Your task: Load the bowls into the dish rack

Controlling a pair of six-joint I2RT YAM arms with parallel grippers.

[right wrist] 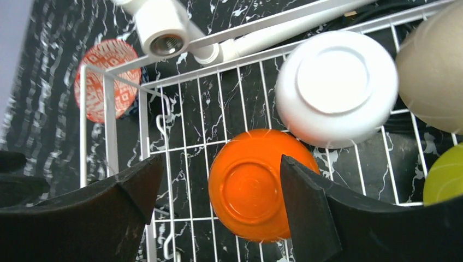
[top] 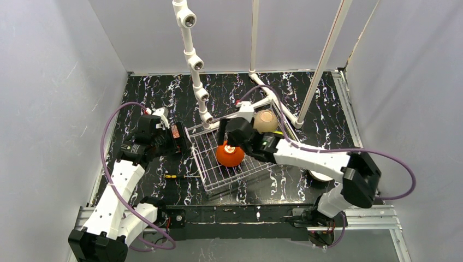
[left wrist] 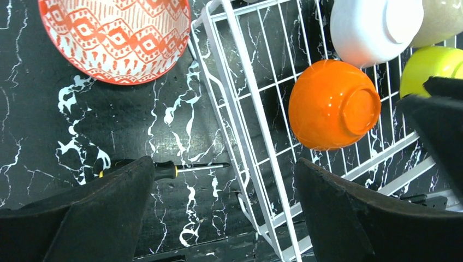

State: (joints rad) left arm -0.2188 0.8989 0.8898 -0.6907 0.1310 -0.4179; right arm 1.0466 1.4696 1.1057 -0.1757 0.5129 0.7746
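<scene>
The dish rack (top: 203,166) is a wire basket at the table's middle. In it an orange bowl (right wrist: 256,183) lies upside down, with a white bowl (right wrist: 336,87), a tan bowl (right wrist: 434,71) and a yellow-green bowl (right wrist: 445,174) beside it, also upside down. My right gripper (right wrist: 221,164) is open and empty just above the orange bowl (top: 229,155). An orange-and-white patterned bowl (left wrist: 114,38) sits upright on the table left of the rack (left wrist: 240,125). My left gripper (left wrist: 224,207) is open and empty over the rack's left rim, near that bowl.
A screwdriver (left wrist: 164,170) lies on the table by the rack's near-left corner. The white pipe frame (top: 194,60) rises behind the rack, one pipe end (right wrist: 164,30) close to the right gripper. A pale round rim (top: 321,176) shows under the right arm.
</scene>
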